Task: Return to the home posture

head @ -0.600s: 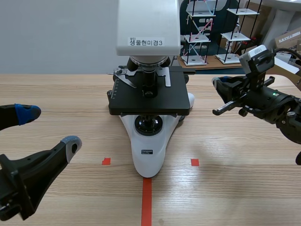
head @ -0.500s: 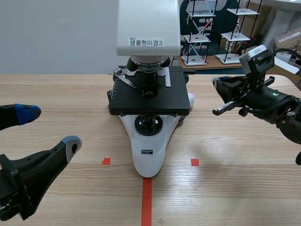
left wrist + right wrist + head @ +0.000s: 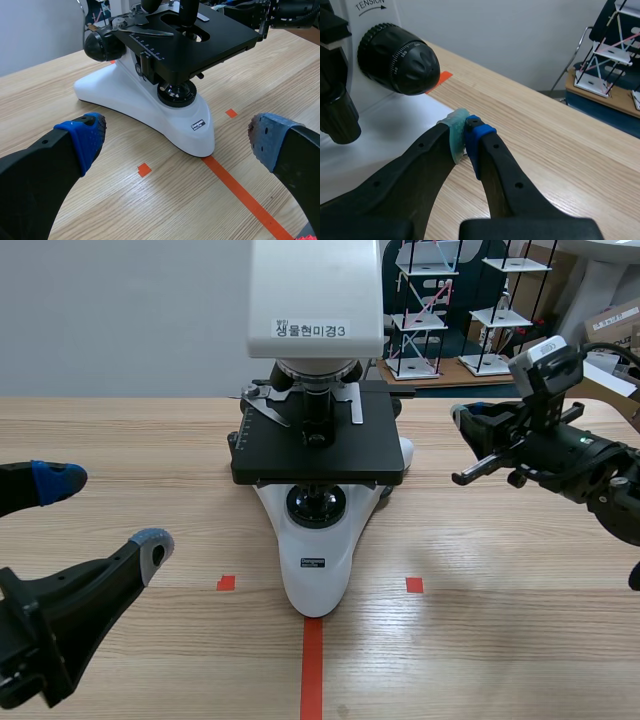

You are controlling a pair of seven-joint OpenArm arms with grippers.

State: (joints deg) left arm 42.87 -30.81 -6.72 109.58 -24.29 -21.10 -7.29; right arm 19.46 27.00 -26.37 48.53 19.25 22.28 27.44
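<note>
Two grippers flank the microscope (image 3: 318, 455) in scene view: left gripper (image 3: 105, 510) gaping, empty; right gripper (image 3: 464, 418) closed on nothing. Left wrist view faces its base (image 3: 165, 120); right wrist view sits by its focus knob (image 3: 397, 59), so we should retreat outward, clear of it.

thick black fingers (image 3: 35, 170) tipped with blue dotted pads (image 3: 82, 137).
</note>
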